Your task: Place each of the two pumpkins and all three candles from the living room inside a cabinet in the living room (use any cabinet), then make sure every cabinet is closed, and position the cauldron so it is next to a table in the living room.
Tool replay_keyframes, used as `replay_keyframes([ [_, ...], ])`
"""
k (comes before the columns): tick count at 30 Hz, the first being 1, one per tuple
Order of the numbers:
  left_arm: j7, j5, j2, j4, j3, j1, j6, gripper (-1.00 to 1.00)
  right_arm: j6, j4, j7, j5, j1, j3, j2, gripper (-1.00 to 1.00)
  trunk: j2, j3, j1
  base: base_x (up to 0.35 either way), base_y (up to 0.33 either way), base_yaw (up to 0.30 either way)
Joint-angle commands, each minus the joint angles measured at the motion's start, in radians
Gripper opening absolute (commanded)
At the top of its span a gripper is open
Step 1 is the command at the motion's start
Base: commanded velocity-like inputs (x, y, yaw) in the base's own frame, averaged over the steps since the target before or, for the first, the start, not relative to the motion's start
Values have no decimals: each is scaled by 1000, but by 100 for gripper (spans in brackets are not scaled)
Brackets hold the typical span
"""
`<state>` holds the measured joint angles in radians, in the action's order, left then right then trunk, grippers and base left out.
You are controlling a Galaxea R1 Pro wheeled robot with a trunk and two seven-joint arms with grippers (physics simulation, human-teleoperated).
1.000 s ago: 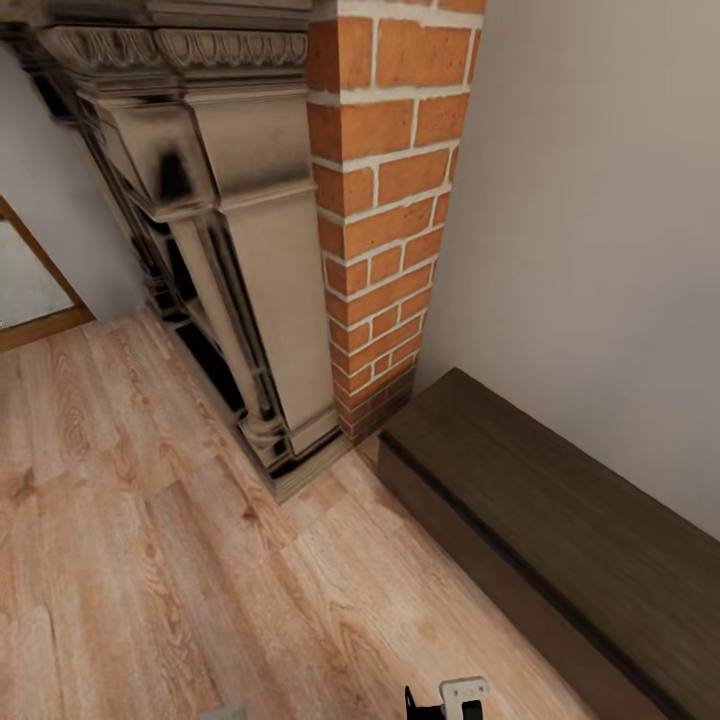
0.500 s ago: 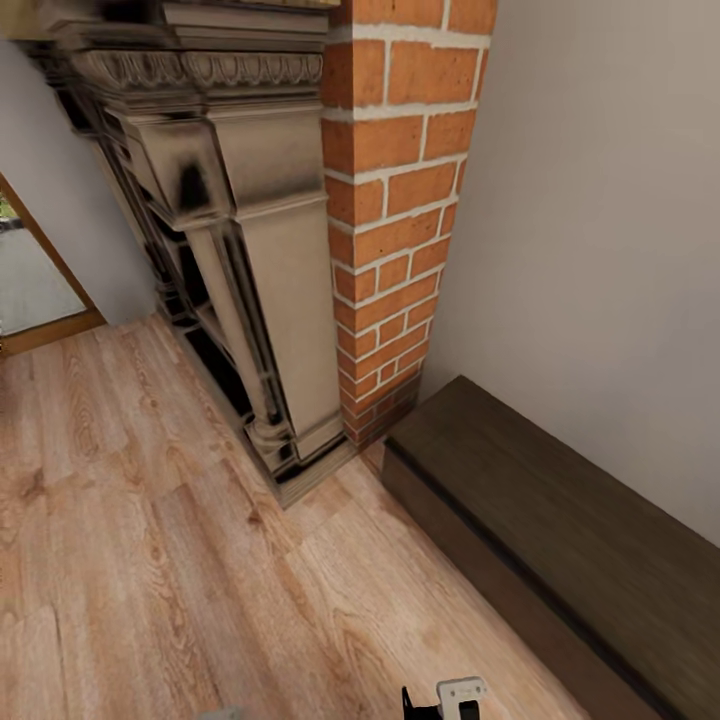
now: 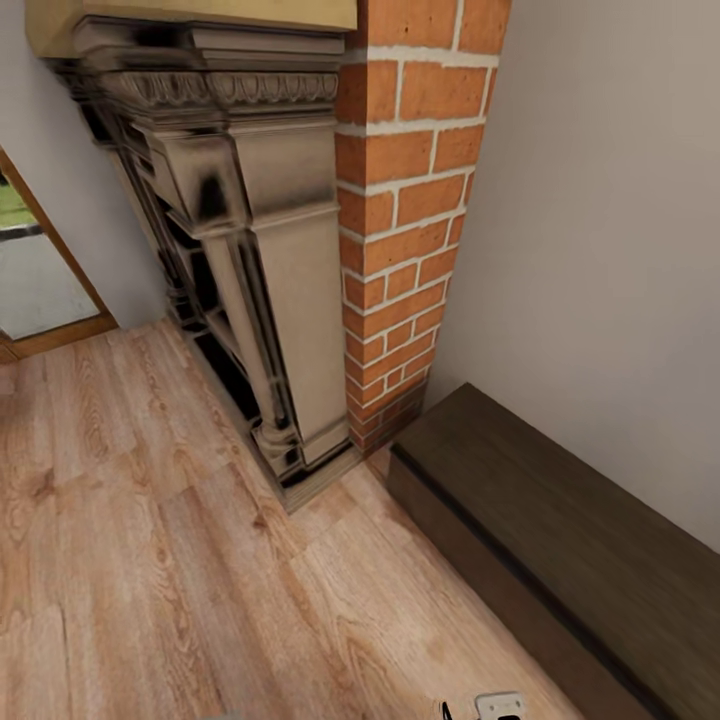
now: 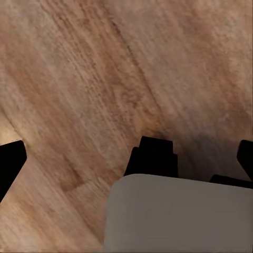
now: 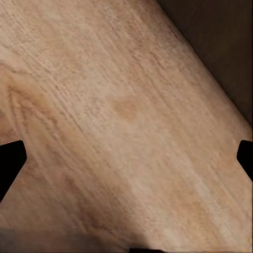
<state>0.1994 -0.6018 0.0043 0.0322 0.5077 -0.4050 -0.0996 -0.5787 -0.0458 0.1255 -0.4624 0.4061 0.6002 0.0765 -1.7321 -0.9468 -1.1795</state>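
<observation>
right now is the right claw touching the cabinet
Apart. In the right wrist view the right claw hangs open over the wooden floor, its fingertips at the frame's edges, while the dark cabinet lies beyond a strip of bare floor.

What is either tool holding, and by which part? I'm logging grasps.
Nothing: the left tool and right tool are both open, with wood floor between their fingertips.
</observation>
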Motion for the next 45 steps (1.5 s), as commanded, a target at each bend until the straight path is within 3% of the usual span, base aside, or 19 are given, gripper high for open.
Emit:
replay_keyframes([
  [1,0,0,0,-2,0,0,0,100,1,-2,1,2,-2,1,-5,100,0,2,0,0,0,79],
  [9,0,1,-1,-5,0,0,0,100,6,-6,11,10,-23,4,-12,100,0,14,0,0,0,91],
  [17,0,1,-1,-5,0,0,0,100,15,-8,88,3,-24,3,-15,100,0,27,0,0,0,97],
  [24,0,1,-1,-5,0,0,0,100,67,-5,91,3,-24,4,-16,100,0,38,0,0,0,15],
  [45,0,-1,-3,-8,0,0,1,100,71,-5,86,11,-24,6,-11,100,0,69,0,0,0,134],
])
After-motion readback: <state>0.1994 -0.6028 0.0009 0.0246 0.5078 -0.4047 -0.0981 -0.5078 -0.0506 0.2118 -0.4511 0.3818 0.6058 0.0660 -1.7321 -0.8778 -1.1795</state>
